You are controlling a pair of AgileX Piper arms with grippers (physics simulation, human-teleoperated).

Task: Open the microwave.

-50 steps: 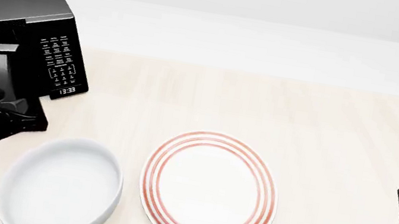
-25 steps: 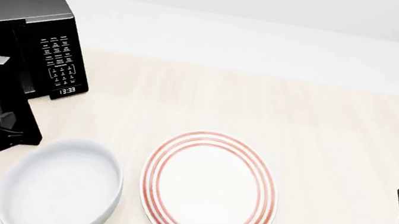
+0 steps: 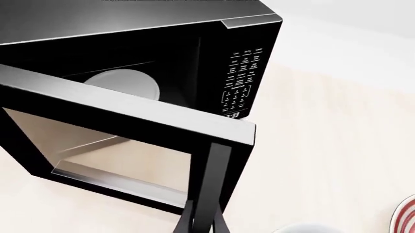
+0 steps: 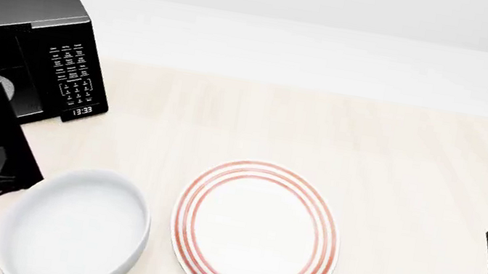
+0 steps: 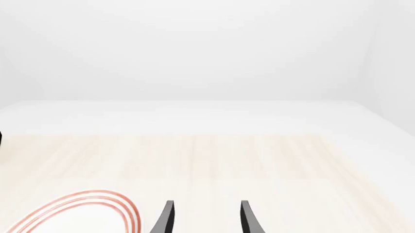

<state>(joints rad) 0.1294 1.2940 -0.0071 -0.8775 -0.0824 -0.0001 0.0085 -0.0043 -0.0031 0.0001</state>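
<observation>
Left claw (image 3: 202, 221) on microwave (image 3: 162, 53) door

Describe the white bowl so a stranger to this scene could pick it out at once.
Start at the black microwave at the table's far left, its door swung open. Come toward the near edge: the white bowl sits just in front of the door, left of the plate. It is plain and deep-walled; the plate is flat with red rings.

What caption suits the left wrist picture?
Left pincer grips the handle of the microwave, door swung partly open, pale turntable visible.
</observation>
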